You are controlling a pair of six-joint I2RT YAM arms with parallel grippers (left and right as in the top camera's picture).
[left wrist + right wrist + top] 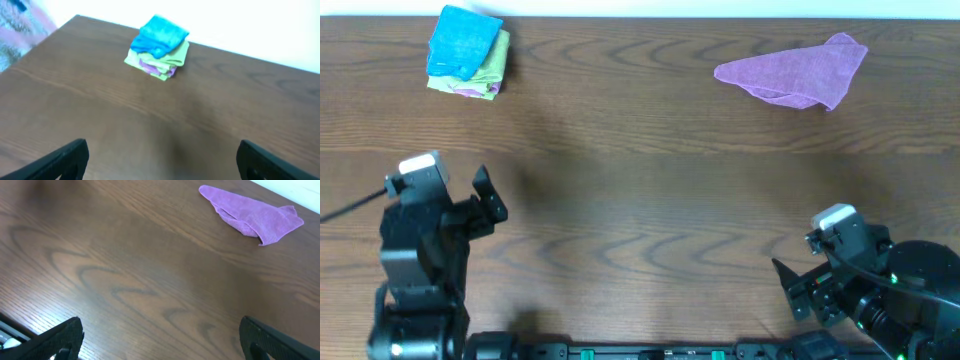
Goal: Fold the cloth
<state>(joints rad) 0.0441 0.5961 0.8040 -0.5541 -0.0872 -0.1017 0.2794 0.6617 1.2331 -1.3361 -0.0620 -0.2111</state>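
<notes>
A purple cloth (798, 72) lies crumpled and unfolded at the far right of the table; it also shows in the right wrist view (252, 214). My left gripper (486, 200) is open and empty at the near left, far from the cloth; its fingers frame bare wood in the left wrist view (162, 160). My right gripper (792, 290) is open and empty at the near right, well short of the cloth; its fingers show wide apart in the right wrist view (162, 340).
A stack of folded cloths (468, 52), blue on top of green and purple, sits at the far left corner, also in the left wrist view (159, 47). The wooden table (640, 190) ends at a white edge at the back.
</notes>
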